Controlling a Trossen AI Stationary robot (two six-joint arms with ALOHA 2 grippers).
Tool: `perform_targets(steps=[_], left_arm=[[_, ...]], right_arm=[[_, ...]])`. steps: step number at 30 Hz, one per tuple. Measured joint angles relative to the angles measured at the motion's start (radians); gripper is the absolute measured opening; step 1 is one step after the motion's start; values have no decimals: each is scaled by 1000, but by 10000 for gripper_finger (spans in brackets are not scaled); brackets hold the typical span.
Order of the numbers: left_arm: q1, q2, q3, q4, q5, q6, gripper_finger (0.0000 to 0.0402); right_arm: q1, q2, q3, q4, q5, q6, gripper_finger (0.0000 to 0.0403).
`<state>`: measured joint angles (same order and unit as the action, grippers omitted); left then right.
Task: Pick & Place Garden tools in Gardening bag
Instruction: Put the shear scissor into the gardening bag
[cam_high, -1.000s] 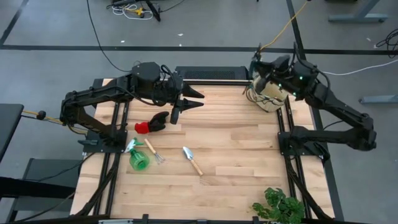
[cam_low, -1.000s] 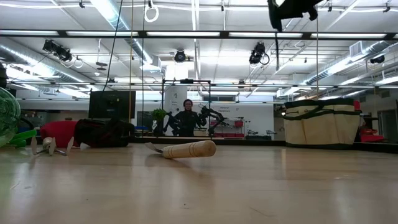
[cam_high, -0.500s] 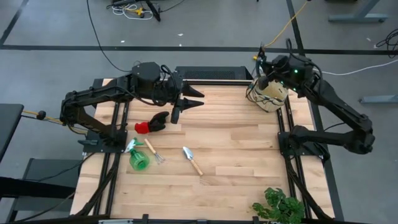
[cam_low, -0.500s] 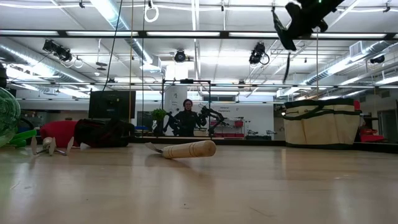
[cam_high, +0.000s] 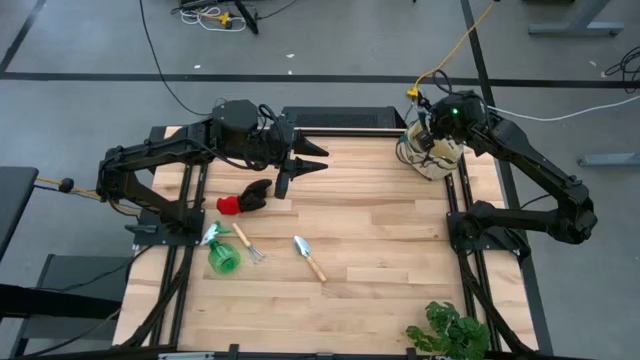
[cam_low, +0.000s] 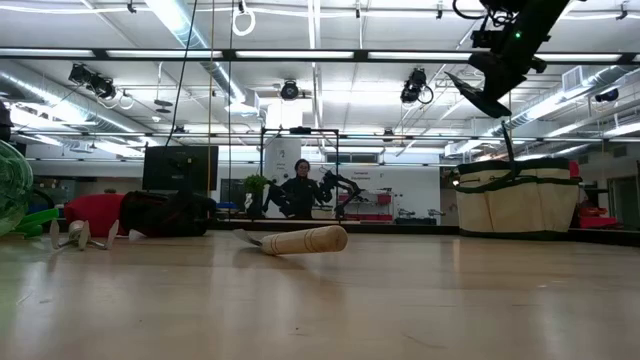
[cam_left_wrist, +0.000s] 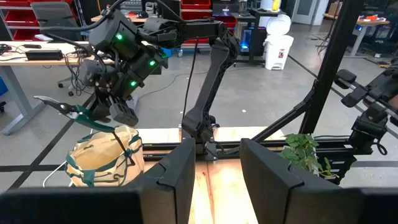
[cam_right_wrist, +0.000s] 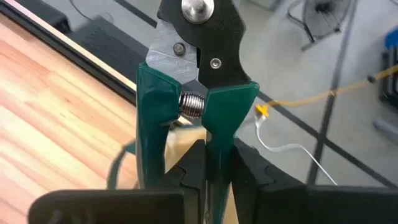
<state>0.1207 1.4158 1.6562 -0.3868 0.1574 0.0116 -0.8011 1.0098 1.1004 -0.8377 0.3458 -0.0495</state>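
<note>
The right end effector (cam_right_wrist: 205, 180) clamps the green handles of the pruning shears (cam_right_wrist: 196, 81) above the gardening bag (cam_high: 430, 158) at the tabletop's (cam_high: 380, 240) far right corner. Rigid metal and smooth grips suit a handle hold; the fabric bag looks soft. The left end effector (cam_high: 312, 158) hovers open, empty.
</note>
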Motion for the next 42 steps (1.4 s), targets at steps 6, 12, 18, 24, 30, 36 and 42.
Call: perform_targets(steps=[6, 12, 18, 24, 30, 36, 42], left_arm=[[0, 0, 0, 0, 0, 0, 133], [0, 0, 0, 0, 0, 0, 133], [0, 0, 0, 0, 0, 0, 133], [0, 0, 0, -7, 0, 0, 133], [0, 0, 0, -9, 13, -1, 133], [-1, 0, 0, -9, 23, -1, 133], [-1, 0, 0, -10, 23, -1, 133]], right_arm=[[-17, 21, 0, -77, 45, 15, 48], [-26, 52, 0, -133, 91, -5, 48], [-26, 97, 0, -165, 136, -15, 48], [-26, 134, 0, -188, 182, -13, 48], [-26, 169, 0, -232, 214, -16, 48], [-22, 198, 0, -273, 251, -23, 48], [-20, 228, 0, -319, 267, -29, 48]])
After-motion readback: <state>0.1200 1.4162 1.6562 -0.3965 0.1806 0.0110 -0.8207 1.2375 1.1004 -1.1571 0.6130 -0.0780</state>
